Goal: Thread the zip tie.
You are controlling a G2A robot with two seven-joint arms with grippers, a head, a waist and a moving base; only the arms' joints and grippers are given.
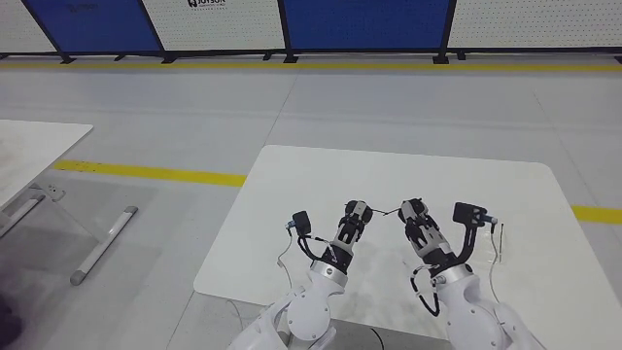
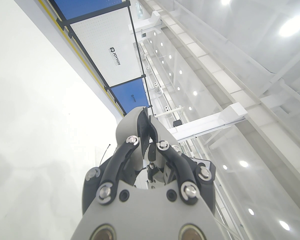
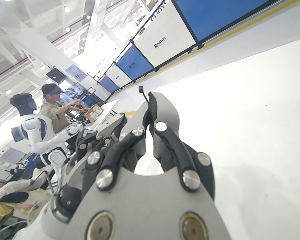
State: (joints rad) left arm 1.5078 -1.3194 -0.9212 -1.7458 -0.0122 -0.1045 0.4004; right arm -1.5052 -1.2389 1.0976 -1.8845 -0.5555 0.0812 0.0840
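The black zip tie (image 1: 385, 213) hangs above the white table (image 1: 486, 185), stretched between the two grippers. In the top view its long axis runs across the table from side to side, roughly level, as a thin dark line. One end goes into the left gripper (image 1: 357, 214) and the other into the right gripper (image 1: 412, 211). Both grippers sit near the middle of the table's near half, close together, with their tips turned toward each other.

The right wrist view shows what the top view cannot. The tie's small square head (image 3: 140, 89) sticks out just past the fingertips, pointing away from the wrist, and the strap below it is pinched between the dark pads (image 3: 152, 106). This gripper is clamped narrow on the tie.

In the left wrist view no strap pokes out beyond the tips of the left gripper (image 2: 147, 122). No head is visible there. The ribbed pads are pressed together on the strap, so this gripper too is closed tight on the tie. Neither wrist view shows the span between the grippers.
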